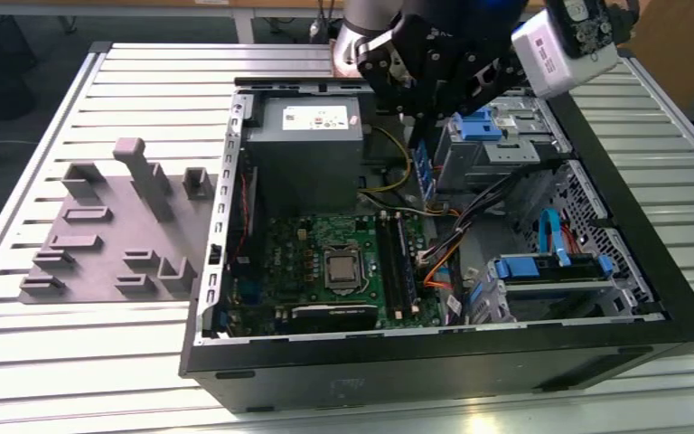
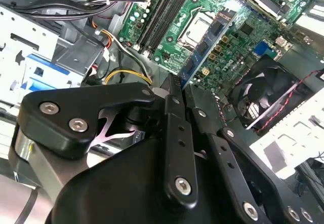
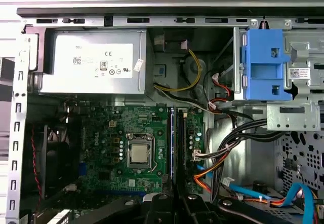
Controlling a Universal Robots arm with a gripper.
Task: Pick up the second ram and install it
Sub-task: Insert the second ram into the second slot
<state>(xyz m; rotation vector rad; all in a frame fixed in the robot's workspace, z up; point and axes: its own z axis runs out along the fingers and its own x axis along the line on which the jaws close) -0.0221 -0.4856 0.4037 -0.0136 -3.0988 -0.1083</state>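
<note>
Exterior view: I see black two-finger gripper [image 1: 426,113] over open black computer case [image 1: 444,362]. It is clamped on thin dark second ram [image 1: 422,167] with bluish face. Ram hangs upright between grey power-supply box [image 1: 304,136] and blue drive bay [image 1: 477,127].

Second wrist view: fingers [image 2: 174,89] pinch ram [image 2: 205,44]. Ram's free end is over green motherboard [image 2: 238,51].

First wrist view: ram [image 3: 175,153] is edge-on, in line with long black slots [image 3: 180,133] and above them. I cannot tell gap.

- Ribbed table [image 1: 106,81]: pale matt metal.
- Computer case [image 1: 444,362]: smooth black, slightly glossy.
- Power supply [image 3: 91,62]: grey metal, paper label.
- Drive bracket [image 3: 263,64]: glossy blue plastic.
- Gripper [image 2: 174,89]: matt black.
</note>
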